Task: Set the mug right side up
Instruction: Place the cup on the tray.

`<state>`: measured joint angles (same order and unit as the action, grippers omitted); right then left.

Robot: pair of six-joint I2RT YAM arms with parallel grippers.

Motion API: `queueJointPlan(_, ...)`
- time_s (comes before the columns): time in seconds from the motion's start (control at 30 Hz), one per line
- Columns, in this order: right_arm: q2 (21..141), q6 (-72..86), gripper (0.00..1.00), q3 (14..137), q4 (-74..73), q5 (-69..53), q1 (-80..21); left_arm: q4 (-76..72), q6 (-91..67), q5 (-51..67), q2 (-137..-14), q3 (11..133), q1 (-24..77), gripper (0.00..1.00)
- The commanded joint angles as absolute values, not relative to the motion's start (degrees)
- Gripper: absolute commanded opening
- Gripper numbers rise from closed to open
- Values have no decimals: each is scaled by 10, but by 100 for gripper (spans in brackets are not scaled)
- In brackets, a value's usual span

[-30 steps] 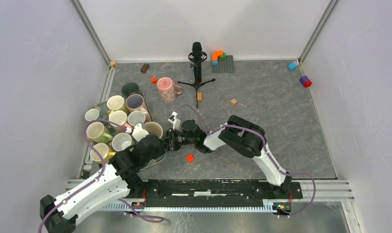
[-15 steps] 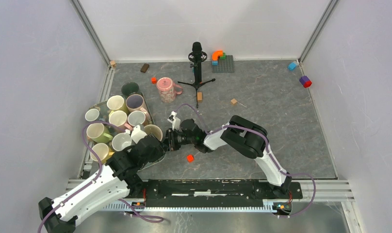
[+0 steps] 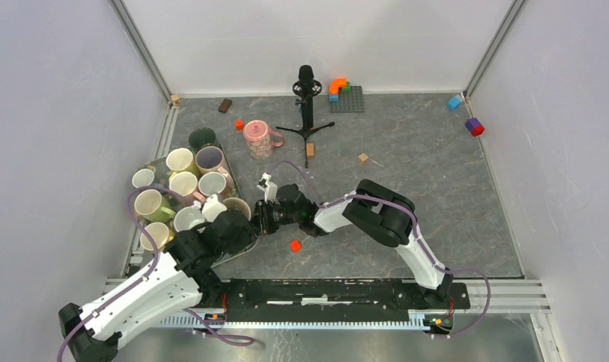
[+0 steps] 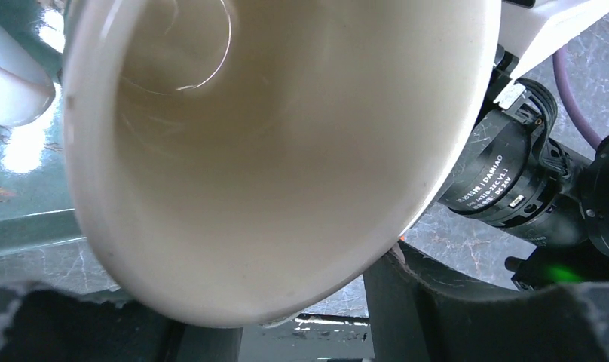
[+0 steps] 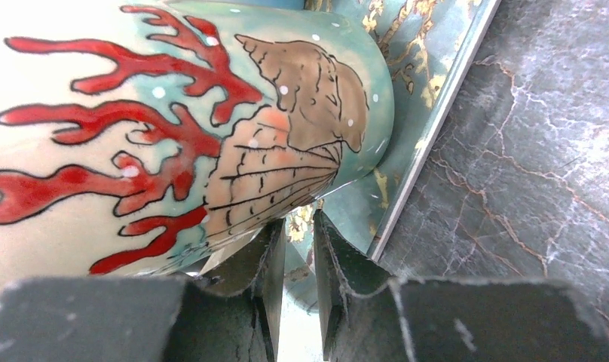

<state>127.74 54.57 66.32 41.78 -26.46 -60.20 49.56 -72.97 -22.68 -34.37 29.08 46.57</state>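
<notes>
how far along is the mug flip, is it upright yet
Done, apparently: the mug stands mouth up on the teal tray, its cream inside showing in the left wrist view. In hand: the left gripper has its jaws spread around the rim, contact unclear; the right gripper, jaws almost shut on nothing visible, sits beside the painted wall. Left: release fully and back both arms away.

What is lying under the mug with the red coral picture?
A teal tray with gold veins, on the grey table. The mug hides whatever lies directly beneath it.
</notes>
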Motion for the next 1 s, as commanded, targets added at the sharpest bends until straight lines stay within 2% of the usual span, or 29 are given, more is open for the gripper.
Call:
queueJointPlan(0.0, 1253, 525, 26, 682, 401, -250, -605, 577, -734, -242, -373, 313, 448, 61)
queueJointPlan(0.23, 1247, 519, 27, 681, 391, -249, -606, 557, -652, -210, -394, 336, 359, 62)
queueJointPlan(0.43, 1242, 512, 26, 678, 385, -246, -606, 557, -636, -207, -399, 346, 340, 63)
queueJointPlan(0.97, 1163, 435, 29, 643, 303, -196, -602, 593, -558, -204, -413, 458, 339, 89)
